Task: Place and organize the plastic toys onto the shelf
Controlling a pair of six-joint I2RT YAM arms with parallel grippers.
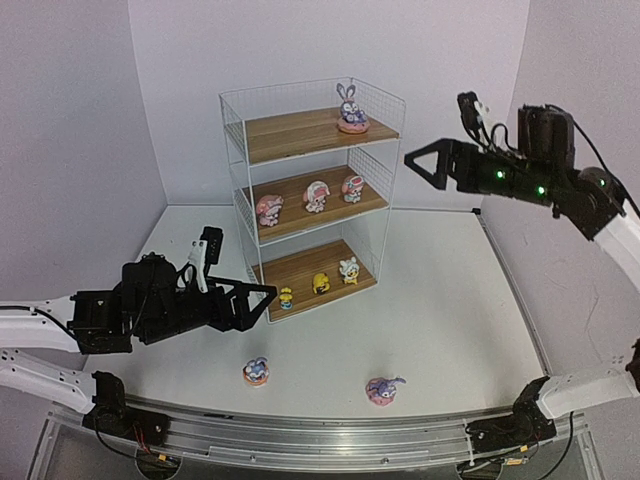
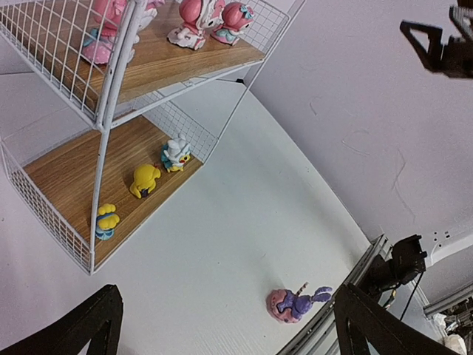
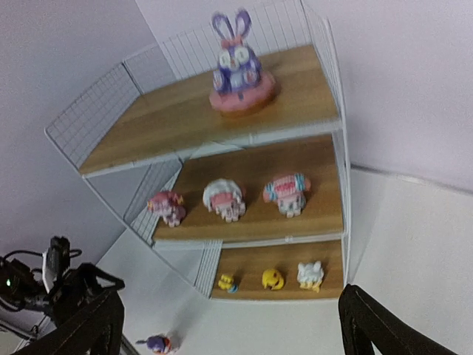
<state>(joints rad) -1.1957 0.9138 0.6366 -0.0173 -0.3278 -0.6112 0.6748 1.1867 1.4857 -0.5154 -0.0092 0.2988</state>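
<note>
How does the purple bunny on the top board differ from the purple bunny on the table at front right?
The top-board bunny stands on the shelf; the front-right bunny is on the table. The top-board bunny is upright, ears up; the front-right bunny lies tipped, ears sideways. Both are purple with pink bases.

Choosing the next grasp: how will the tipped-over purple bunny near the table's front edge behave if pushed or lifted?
The purple bunny looks like small rigid plastic, so probably light and stiff. Tipped onto its round pink base's rim, it may roll if nudged. Its thin ears seem a poor grip.
</note>
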